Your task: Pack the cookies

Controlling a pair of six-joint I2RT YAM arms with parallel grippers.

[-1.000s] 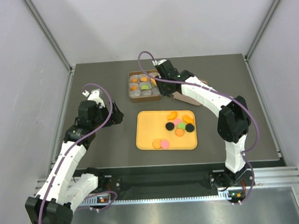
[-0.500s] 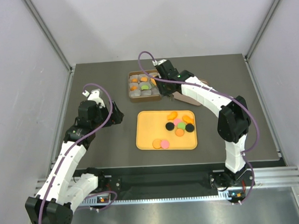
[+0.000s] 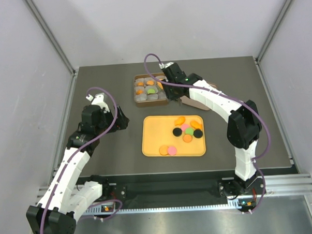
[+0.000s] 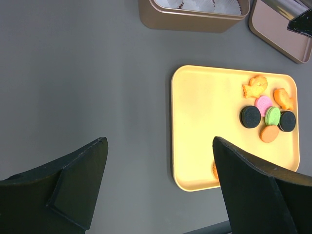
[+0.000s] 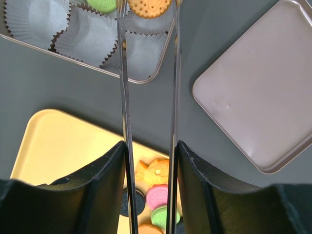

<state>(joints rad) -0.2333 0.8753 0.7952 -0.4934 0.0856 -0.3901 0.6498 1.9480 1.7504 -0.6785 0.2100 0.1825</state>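
Over tin (image 5: 141, 80): right pincer (image 5: 149, 146) clamps steel tongs (image 5: 125, 97) pinching round cookie (image 5: 148, 6); left pincer (image 4: 160, 142) agape.

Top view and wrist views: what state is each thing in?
box: open, partly filled
lid: off, flat beside box
tray: holds loose cookies
left tool: open, empty
right tool: shut on tongs
tongs: orange cookie between tips, over box
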